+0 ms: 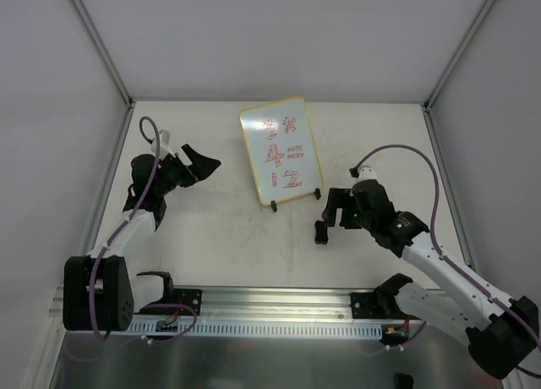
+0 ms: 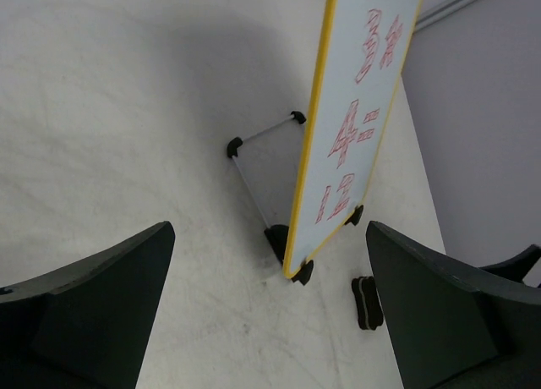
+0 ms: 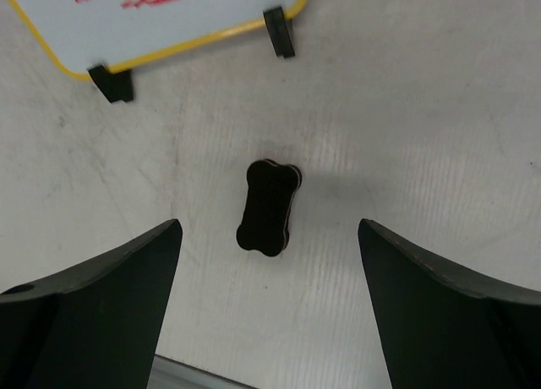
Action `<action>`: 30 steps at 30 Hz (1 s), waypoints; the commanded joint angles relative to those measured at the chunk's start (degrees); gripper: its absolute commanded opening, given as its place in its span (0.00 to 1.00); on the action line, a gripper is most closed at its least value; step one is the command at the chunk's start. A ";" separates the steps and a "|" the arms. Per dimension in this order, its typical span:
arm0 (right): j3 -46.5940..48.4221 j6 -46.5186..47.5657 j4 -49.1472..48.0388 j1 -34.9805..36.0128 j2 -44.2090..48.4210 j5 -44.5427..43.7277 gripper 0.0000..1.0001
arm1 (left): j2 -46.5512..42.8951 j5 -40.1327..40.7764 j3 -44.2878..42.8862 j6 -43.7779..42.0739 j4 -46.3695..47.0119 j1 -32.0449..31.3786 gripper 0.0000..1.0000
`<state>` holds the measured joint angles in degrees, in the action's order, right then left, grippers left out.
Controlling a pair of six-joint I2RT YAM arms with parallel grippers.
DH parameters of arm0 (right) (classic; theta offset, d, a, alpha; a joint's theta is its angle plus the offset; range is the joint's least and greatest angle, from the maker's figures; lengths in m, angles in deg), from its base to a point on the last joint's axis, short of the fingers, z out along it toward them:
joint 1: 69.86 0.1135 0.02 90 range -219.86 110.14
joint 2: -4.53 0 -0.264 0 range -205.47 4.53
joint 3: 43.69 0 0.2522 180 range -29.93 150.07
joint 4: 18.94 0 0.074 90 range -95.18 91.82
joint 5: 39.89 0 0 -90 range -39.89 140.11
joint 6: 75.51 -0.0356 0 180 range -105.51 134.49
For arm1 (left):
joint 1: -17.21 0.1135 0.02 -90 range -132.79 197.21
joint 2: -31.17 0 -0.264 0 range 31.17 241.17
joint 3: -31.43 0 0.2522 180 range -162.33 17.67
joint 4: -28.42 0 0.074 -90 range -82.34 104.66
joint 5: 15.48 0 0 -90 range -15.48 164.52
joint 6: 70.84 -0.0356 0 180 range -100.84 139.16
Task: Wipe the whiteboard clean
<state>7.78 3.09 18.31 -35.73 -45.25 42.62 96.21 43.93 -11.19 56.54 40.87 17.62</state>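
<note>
The whiteboard (image 1: 279, 150), white with a yellow frame, black clip feet and red writing, stands tilted at the table's middle back. It also shows in the left wrist view (image 2: 355, 127) and, in part, in the right wrist view (image 3: 161, 17). A small black bone-shaped eraser (image 1: 320, 232) lies on the table in front of the board's right foot; it also shows in the right wrist view (image 3: 268, 207) and the left wrist view (image 2: 367, 302). My right gripper (image 1: 331, 208) is open just above and right of the eraser, not touching it. My left gripper (image 1: 203, 165) is open and empty, left of the board.
White enclosure walls with metal corner posts (image 1: 97, 42) close in the table on three sides. A metal rail (image 1: 279, 309) runs along the near edge between the arm bases. Purple cables loop off both arms.
</note>
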 commanded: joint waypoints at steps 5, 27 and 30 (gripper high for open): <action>1.22 -7.76 6.22 9.01 -8.75 -9.12 0.81 | 6.06 -5.36 -9.45 -0.21 8.32 -0.05 0.99; 8.43 -13.30 1.66 14.30 -31.34 -15.72 0.62 | 10.73 -5.71 -10.60 0.06 14.39 -2.78 0.99; 9.30 -13.91 0.69 14.21 -33.18 -15.19 0.60 | 10.20 -5.45 -10.07 -0.38 14.48 -2.78 0.99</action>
<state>14.56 -8.89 20.80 -21.74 -77.25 28.50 107.97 39.03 -21.18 57.07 51.78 15.28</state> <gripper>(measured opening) 0.612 0.990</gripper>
